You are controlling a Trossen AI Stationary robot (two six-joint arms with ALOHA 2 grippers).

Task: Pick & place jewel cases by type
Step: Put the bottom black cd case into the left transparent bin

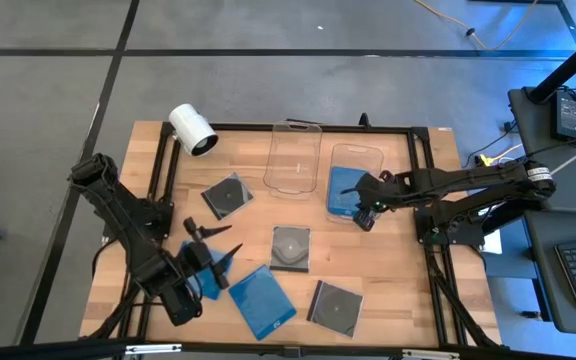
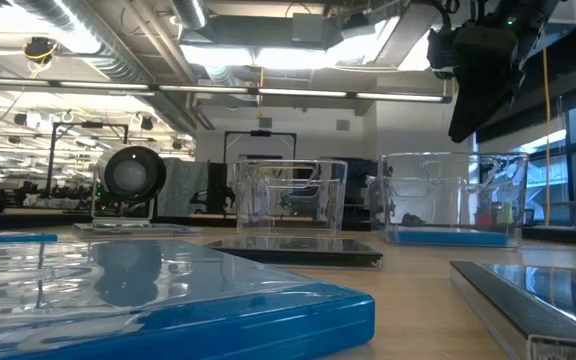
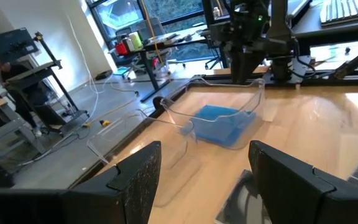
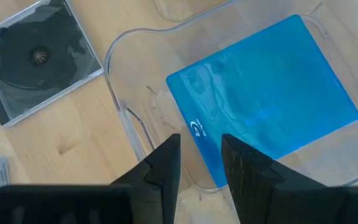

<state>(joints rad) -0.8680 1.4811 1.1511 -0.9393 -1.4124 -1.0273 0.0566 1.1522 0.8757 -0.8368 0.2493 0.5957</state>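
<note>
My right gripper (image 1: 365, 217) (image 4: 201, 140) hangs over the near end of the right clear tub (image 1: 356, 160), fingers pointing down and open by a narrow gap, nothing between them. A blue jewel case (image 4: 266, 93) (image 1: 342, 186) lies flat on that tub's floor. My left gripper (image 1: 211, 240) (image 3: 204, 149) hovers wide open near the table's front left, above another blue case (image 1: 208, 280). A third blue case (image 1: 263, 300) and three dark disc cases (image 1: 226, 195) (image 1: 290, 247) (image 1: 334, 303) lie flat on the table.
The left clear tub (image 1: 293, 158) stands beside the right one at the far side, with no case in it. A white cylinder (image 1: 192, 129) lies at the far left corner. A black frame (image 1: 268, 128) runs round the table's edges.
</note>
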